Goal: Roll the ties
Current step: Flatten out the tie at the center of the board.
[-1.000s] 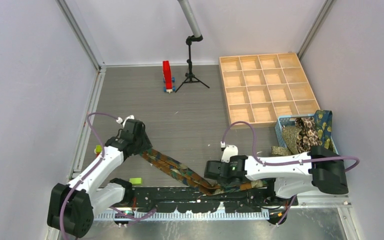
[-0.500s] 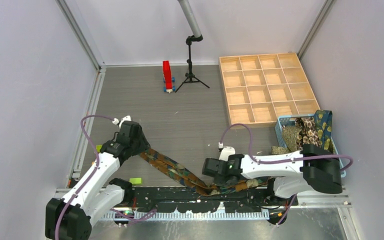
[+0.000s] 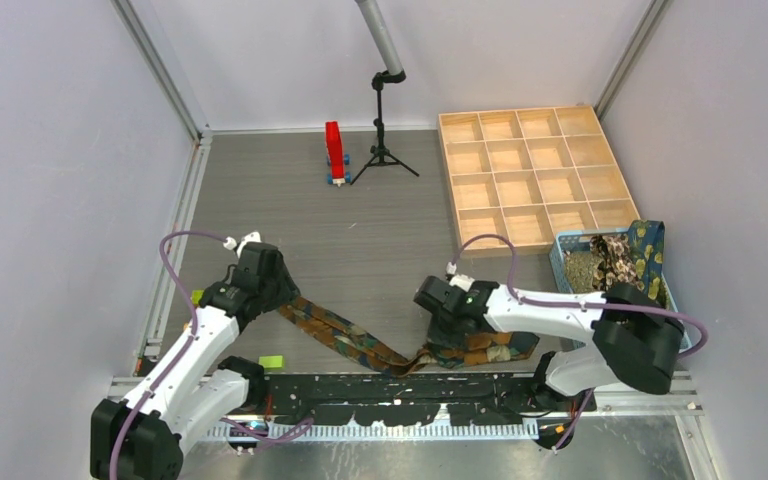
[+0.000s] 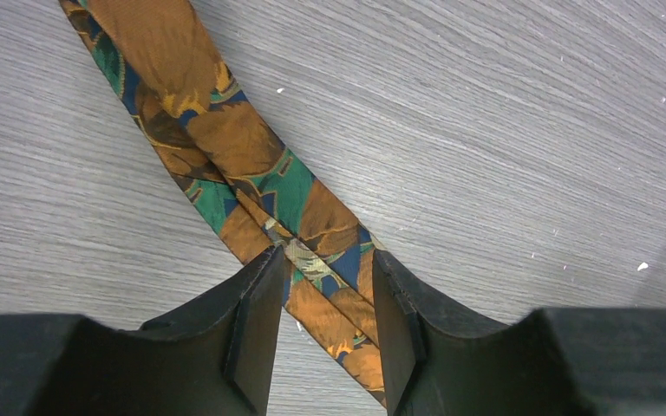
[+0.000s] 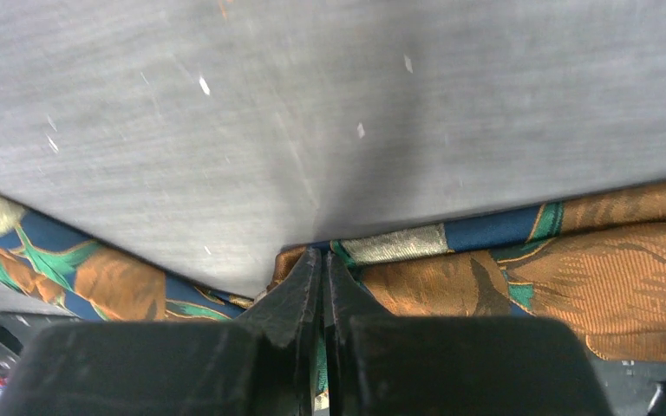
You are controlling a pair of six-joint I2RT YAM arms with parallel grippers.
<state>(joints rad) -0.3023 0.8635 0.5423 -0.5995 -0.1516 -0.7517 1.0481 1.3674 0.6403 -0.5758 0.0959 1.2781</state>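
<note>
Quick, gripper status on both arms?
Left gripper: part open over the patterned tie.
Right gripper: shut, pinching a fold of the same tie.

Quick tally: one patterned tie point(image 3: 345, 338) on one table point(image 3: 360, 240), more ties point(image 3: 615, 260) (can't count) in one blue basket point(image 3: 562, 243), one sixteen-slot wooden tray point(image 3: 446, 170), one tripod point(image 3: 381, 140), two arms point(image 3: 195, 345) point(image 3: 550, 318).

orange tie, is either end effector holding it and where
The right end effector pinches the orange tie at its fold; the left end effector straddles its narrow stretch, grip unclear.
</note>
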